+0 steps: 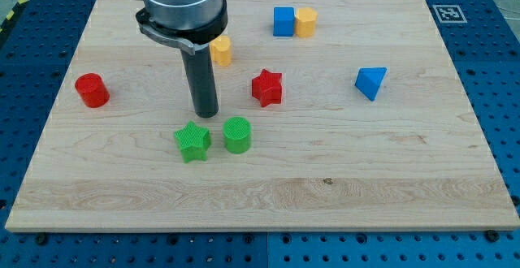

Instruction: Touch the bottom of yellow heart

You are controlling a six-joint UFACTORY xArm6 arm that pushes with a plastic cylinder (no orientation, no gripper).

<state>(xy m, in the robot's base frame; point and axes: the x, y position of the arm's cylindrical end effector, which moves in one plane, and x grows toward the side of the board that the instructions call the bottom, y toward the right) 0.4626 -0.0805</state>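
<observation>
on the wooden board (325, 179), unlabelled, my tip (205, 112) rests below the yellow heart (221, 50); the end effector shows.

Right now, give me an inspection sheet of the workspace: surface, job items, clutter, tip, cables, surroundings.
Surface: wooden board, lying flat.
Job's things: yellow heart, partly hidden behind the rod, near the view's top.
Clutter: red star; green star beside green cylinder; red cylinder; blue cube touching a second yellow block; blue triangular block.
Grippers: none; my tip sits below the yellow heart and just above the green star, touching neither.
Cables: nothing seen.
Surroundings: blue perforated table; marker tag at the board's top right corner.
</observation>
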